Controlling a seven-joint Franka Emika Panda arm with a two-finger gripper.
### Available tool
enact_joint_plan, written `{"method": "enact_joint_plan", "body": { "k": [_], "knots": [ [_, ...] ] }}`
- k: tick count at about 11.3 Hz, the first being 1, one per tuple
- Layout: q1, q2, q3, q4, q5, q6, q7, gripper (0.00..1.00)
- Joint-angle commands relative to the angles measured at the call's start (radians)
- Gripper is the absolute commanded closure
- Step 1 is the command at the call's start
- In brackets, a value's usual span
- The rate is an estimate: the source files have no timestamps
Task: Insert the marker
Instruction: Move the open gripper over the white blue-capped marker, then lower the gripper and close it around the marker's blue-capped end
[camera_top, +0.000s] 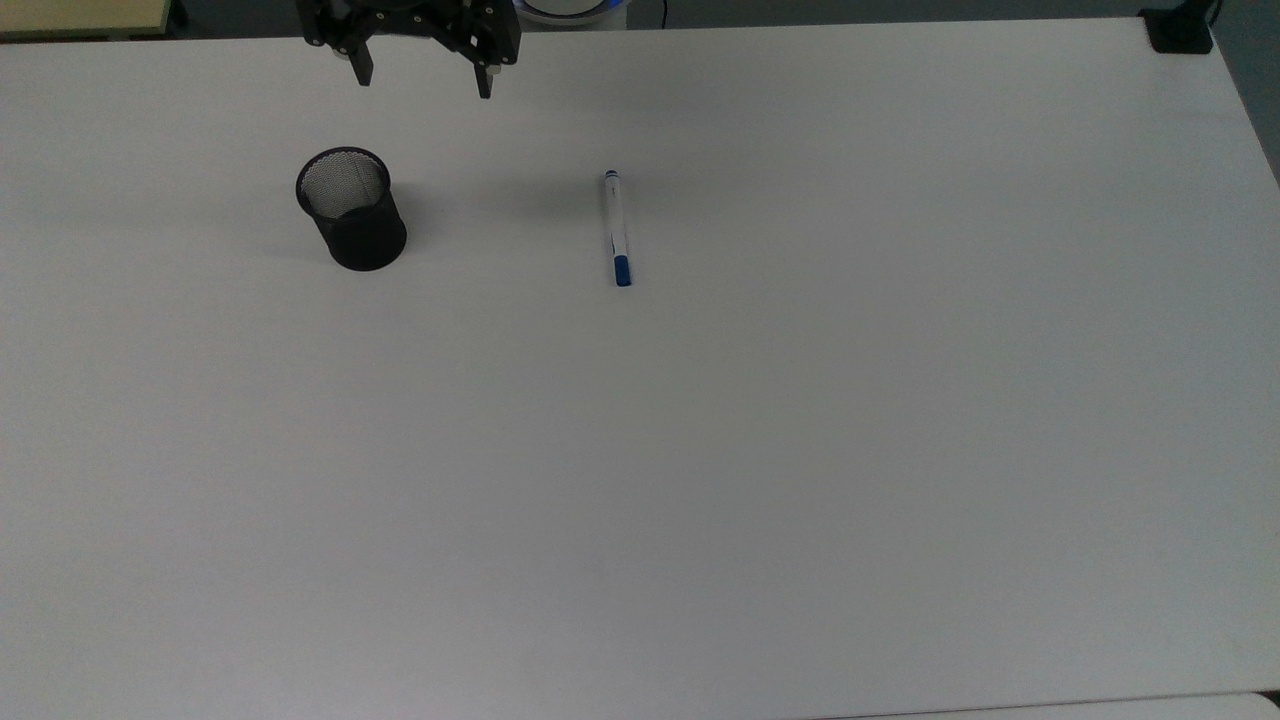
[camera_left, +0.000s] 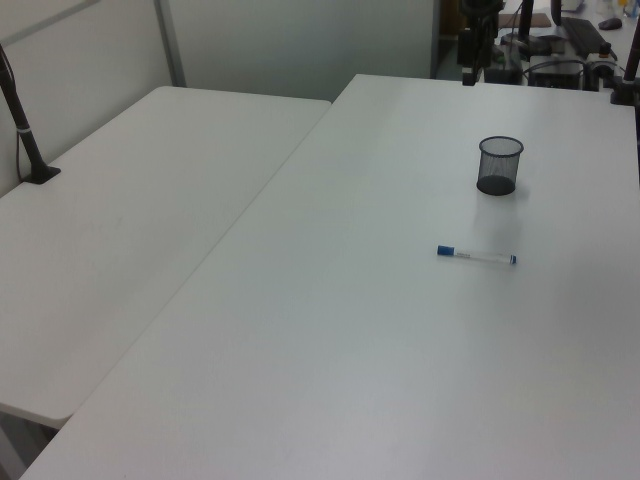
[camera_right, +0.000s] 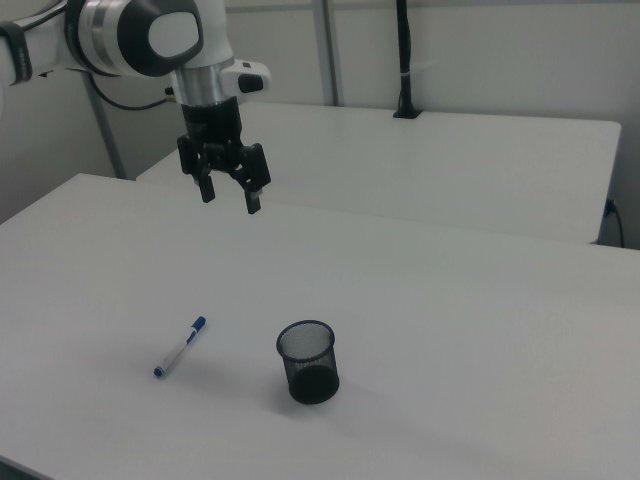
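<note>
Jaws (camera_right: 229, 197) hung spread above the bench (camera_top: 800, 450); I judged reaching the marker (camera_top: 618, 228) (still ungrasped) came next.

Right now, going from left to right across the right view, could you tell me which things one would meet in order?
The marker lying on the table, then the open gripper hanging above the table, then the upright black mesh cup.
</note>
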Motion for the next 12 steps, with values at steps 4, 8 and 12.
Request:
{"method": "enact_joint_plan", "body": {
  "k": [4,8,12],
  "knots": [
    [0.085,0.068,0.008,-0.081,0.001,0.107,-0.027,0.0],
    [0.112,0.078,0.1,-0.247,-0.002,0.233,-0.008,0.0],
    [0.114,0.13,0.146,-0.347,-0.005,0.368,-0.002,0.15]
  ]
}}
